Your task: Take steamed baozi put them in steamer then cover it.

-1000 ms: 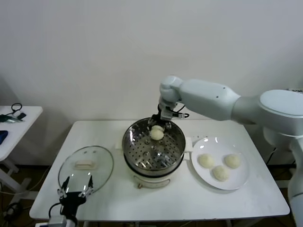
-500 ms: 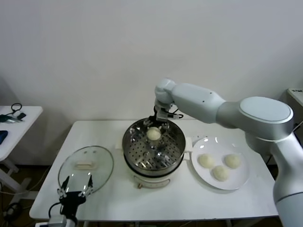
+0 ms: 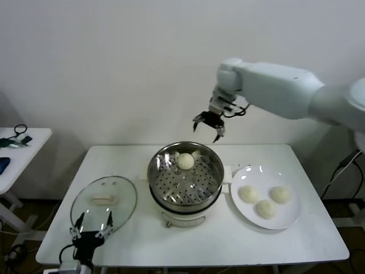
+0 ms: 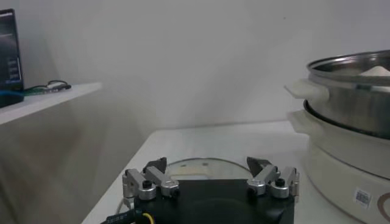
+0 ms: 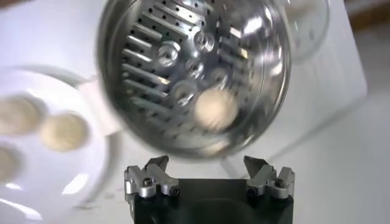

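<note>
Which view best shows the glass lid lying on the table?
The head view: the whole cover lies flat, left of the steamer. The left wrist view catches only its rim behind the left gripper; the right wrist view just a blurred edge.

A big white table stands by a plain white wall; a flat white plate sits on its right side; far left is a small side table with black-handled scissors on top.
</note>
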